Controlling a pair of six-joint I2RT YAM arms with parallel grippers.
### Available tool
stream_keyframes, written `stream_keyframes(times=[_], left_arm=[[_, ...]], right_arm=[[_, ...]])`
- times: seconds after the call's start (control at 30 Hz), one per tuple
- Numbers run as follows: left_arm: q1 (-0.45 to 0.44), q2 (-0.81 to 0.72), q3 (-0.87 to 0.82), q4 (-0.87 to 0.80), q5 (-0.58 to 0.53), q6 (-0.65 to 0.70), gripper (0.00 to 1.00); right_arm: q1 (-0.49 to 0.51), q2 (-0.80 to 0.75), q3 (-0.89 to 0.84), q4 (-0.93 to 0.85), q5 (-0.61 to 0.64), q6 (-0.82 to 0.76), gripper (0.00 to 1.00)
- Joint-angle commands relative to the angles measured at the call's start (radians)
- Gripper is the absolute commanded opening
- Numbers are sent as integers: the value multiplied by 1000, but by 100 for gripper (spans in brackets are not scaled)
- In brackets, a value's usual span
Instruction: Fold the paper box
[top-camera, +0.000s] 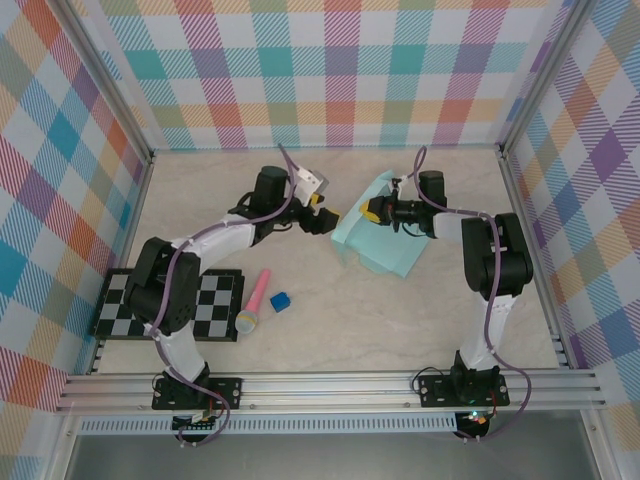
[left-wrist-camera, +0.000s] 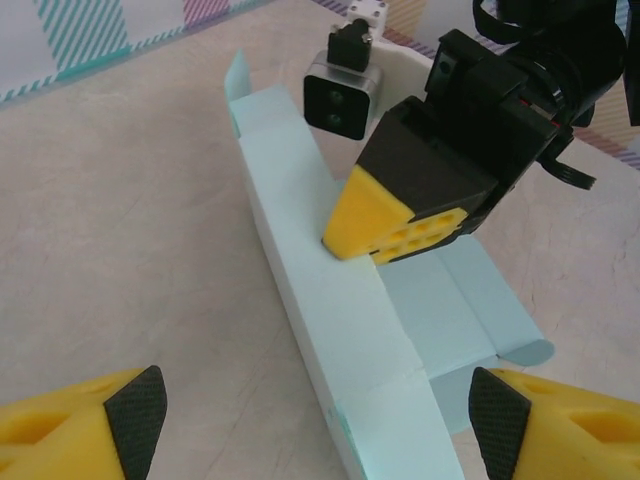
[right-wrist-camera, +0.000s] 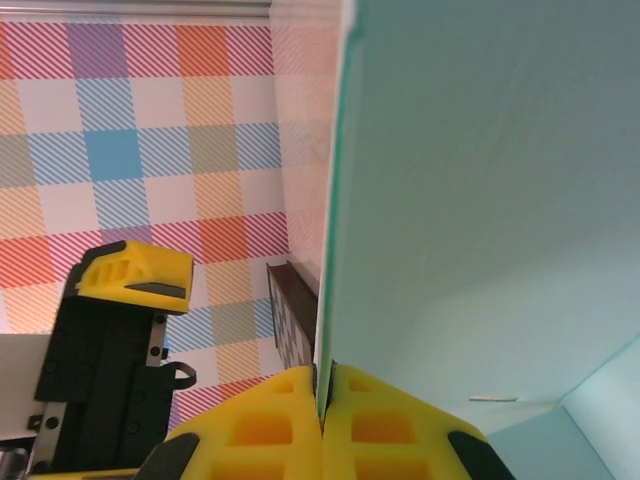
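Left gripper (left-wrist-camera: 315, 422): stands wide open, holds nothing. Hovers just left of the paper box (left-wrist-camera: 340, 300), jaws set either side of the near end of its raised wall, with no contact apparent.

Near-left corner of the worktop (top-camera: 400, 330), well apart from the work: checkered board (top-camera: 205, 305), pink microphone-shaped toy (top-camera: 257, 295) and small dark blue cube (top-camera: 279, 300), the toy and cube lying just beside each other.

Paper box: pale mint thin card, partly formed. Lies centre-right on the worktop, between the two grippers. One long panel raised as a wall along its crease, base panel flat beyond it. End flaps loose, one small flap curling at a far corner in the left wrist view. No closed box shape yet.

Right gripper (right-wrist-camera: 322, 420): closed tight on the paper box, pinching the edge of the raised panel between both yellow pads. Reaches in from the right.

Step in hand, by judgement: standing up a side wall, with the right pinch as prop and the left side free for the fold. Progress: early to middle.

Next move calls for: a left-side approach onto a neighbouring flap or the wall itself, pressure along the crease rather than across the panel, and the right pinch as anchor. Thin card, so likely to buckle or slide under an off-crease push.
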Motion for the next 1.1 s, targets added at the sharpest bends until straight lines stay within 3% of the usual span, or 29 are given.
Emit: stream_keyframes(times=[0.0,0.37,0.77,1.07], left_arm=[[-15,71,60,-216,-11,122,81],[-64,193,253,-492,-92,344,80],[-121,243,322,-498,-168,276,79],[-173,270,320,-467,-303,205,77]], right_arm=[[4,17,5,-17,-10,-43,0],[4,11,0,-35,-7,-54,0],[8,4,-22,-6,16,-29,0],[11,1,-54,44,60,6,0]])
